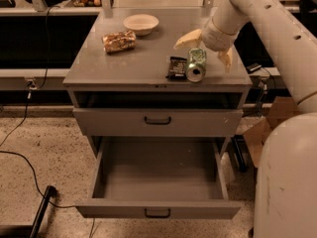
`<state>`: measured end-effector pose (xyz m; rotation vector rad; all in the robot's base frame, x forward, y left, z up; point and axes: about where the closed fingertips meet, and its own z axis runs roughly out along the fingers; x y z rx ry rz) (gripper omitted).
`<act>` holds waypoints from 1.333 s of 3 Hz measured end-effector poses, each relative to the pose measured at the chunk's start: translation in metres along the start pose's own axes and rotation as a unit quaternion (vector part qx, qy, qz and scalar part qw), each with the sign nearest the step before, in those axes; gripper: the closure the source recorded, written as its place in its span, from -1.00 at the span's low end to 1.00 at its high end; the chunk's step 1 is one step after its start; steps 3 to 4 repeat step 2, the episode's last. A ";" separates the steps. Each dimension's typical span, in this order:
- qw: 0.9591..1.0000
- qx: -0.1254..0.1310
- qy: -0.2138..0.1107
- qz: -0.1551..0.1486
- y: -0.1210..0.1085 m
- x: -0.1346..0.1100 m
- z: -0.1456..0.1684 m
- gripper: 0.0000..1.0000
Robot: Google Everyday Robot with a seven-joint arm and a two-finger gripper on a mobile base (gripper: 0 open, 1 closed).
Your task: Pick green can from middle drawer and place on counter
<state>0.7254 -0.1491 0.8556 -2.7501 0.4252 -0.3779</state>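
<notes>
The green can (196,65) lies on its side on the counter (138,61), near the front right edge, its silver end facing the front. My gripper (207,49) hovers just behind and above the can, its pale fingers (188,39) spread wide to either side, holding nothing. The middle drawer (158,211) is pulled fully out below and nothing shows inside it. The drawer above it (157,121) is closed.
A dark candy-bar wrapper (177,67) lies touching the can's left side. A snack bag (119,41) and a pale bowl (141,23) sit on the counter's back left. A cardboard box (261,130) stands right of the cabinet. Cables and a black bar (42,209) lie on the floor at left.
</notes>
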 end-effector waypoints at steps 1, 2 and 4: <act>1.000 -0.006 0.007 0.017 0.004 0.006 -0.023 -1.00; 0.998 -0.022 0.014 0.054 0.008 0.008 -0.042 -1.00; 0.998 -0.022 0.014 0.054 0.008 0.008 -0.042 -1.00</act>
